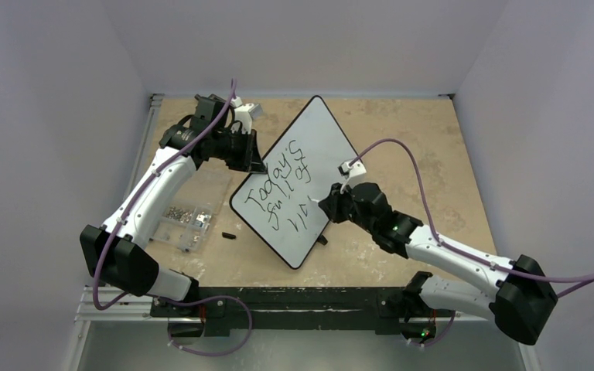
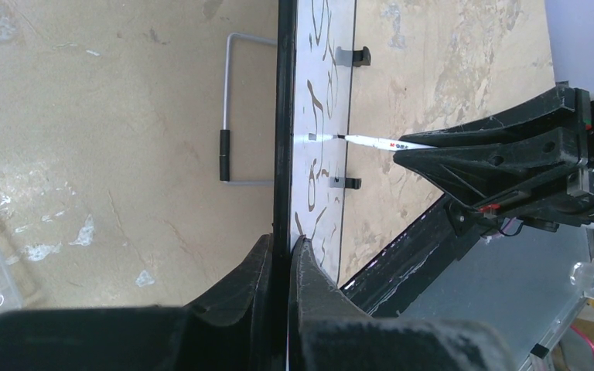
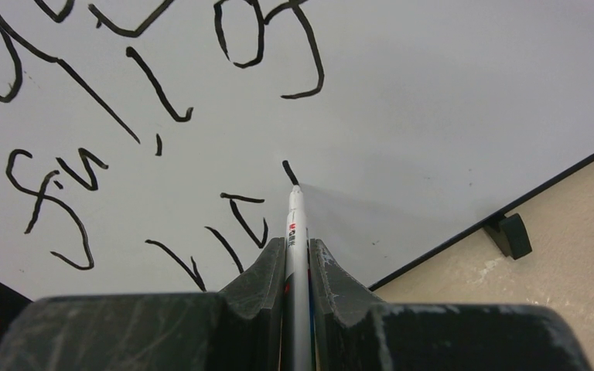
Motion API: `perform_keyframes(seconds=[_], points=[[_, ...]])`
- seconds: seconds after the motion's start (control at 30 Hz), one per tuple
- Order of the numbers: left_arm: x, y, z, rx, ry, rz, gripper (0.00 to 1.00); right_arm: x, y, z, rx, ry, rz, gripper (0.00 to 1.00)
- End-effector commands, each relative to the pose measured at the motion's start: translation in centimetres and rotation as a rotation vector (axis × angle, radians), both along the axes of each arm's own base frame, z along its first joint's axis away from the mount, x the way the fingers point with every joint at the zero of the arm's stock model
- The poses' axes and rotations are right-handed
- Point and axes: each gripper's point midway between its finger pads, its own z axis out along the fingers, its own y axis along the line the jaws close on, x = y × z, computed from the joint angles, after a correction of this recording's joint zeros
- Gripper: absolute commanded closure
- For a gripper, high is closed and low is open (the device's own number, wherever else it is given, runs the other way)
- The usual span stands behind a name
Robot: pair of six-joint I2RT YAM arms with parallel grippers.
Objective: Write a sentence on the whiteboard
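Currently I see my left gripper (image 2: pixel 281 251) clamped on the black rim of the whiteboard (image 1: pixel 321 131), which sits cornerwise at the middle of the table (image 1: pixel 402 131). My right gripper (image 3: pixel 297 251) pinches a white marker (image 3: pixel 295 212), its tip touching the board at a short stroke in the lowest line of the sentence (image 1: pixel 282 185) beginning "Today's".

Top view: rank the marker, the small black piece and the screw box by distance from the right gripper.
1. Marker, clamped in the right gripper.
2. Small black piece, left of the whiteboard.
3. Screw box, farther left still.
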Motion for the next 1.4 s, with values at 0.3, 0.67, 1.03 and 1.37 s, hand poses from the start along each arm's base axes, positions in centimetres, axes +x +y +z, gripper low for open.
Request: perform_keyframes(seconds=[0.3, 0.67, 1.03, 1.37], points=[[2.2, 2.7, 0.1, 0.119, -0.100, 0.096, 1.00, -3.0, -2.4, -4.8, -0.003, 0.131, -0.037, 1.00], [2.1, 2.7, 0.2, 0.119, -0.101, 0.096, 1.00, -2.2, -1.6, 0.0, 0.039, 0.068, -0.022, 1.00], [2.1, 2.7, 0.1, 0.118, -0.098, 0.097, 1.00, 0.1, 0.8, 3.8, 0.069, -0.023, 0.010, 1.00], [2.1, 2.6, 0.2, 0.115, -0.098, 0.095, 1.00, 1.8, 2.1, 4.5, 0.072, -0.056, 0.008, 1.00]])
